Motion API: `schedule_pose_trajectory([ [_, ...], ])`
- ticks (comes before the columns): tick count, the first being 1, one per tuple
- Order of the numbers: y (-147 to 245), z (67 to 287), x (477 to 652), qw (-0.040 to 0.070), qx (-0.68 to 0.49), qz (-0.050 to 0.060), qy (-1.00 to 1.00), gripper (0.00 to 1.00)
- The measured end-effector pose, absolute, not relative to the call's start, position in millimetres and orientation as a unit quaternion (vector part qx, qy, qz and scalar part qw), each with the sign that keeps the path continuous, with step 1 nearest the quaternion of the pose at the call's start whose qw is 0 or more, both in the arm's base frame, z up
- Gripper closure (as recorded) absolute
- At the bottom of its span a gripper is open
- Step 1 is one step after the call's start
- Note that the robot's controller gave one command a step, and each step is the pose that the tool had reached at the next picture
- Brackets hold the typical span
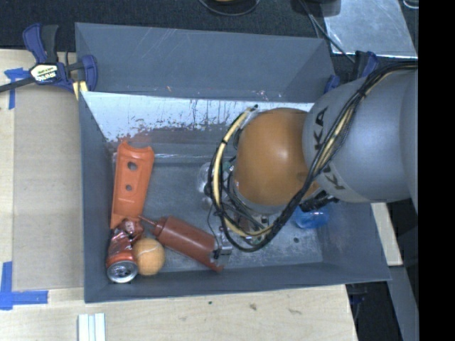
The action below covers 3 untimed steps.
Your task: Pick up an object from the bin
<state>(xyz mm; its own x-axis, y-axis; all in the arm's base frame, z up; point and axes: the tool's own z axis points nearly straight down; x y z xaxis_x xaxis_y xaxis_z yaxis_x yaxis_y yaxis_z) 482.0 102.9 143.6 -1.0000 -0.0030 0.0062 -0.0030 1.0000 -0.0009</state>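
**Arm and gripper.** The grey arm is reaching in from the right and hanging low over the middle of the grey metal bin. Its rounded orange wrist cover, ringed by looped black and yellow cables, is lying over the gripper and hiding most of it. The gripper's lower end is showing below the left of the cover, close to the bin floor. Whether the gripper is spread or pressed together cannot be told, since the cover and cables are screening it.

**Nearest thing.** A reddish-brown, bottle-shaped plastic cylinder is lying on its side just to the gripper's left, slanting up and away from it. Its near end is sitting right beside the gripper's lower end. Contact between the two cannot be confirmed.

**Further left.**
- Beyond the cylinder, a small tan ball is resting against a crushed red drink can.
- The can's silver end is pointing toward the bin's near-left corner.
- Above these, well to the gripper's left, a flat orange plastic piece with two holes is lying lengthwise along the left wall, its lower end touching the can.

**Right of the gripper.** Partly under the arm, a small blue object is lying on the floor — its kind cannot be made out.
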Motion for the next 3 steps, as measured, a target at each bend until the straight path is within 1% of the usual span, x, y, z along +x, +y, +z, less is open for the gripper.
schedule_pose_trajectory([
  [1, 103, 148, 484.0, -0.001, 0.0, 0.0, -1.0, 0.0],
  [2, 120, 83, 492.2, 0.001, 0.045, 0.0, -0.999, 0.0],
  [3, 121, 69, 492.1, -0.003, -0.023, -0.001, -1.0, 1.0],
])
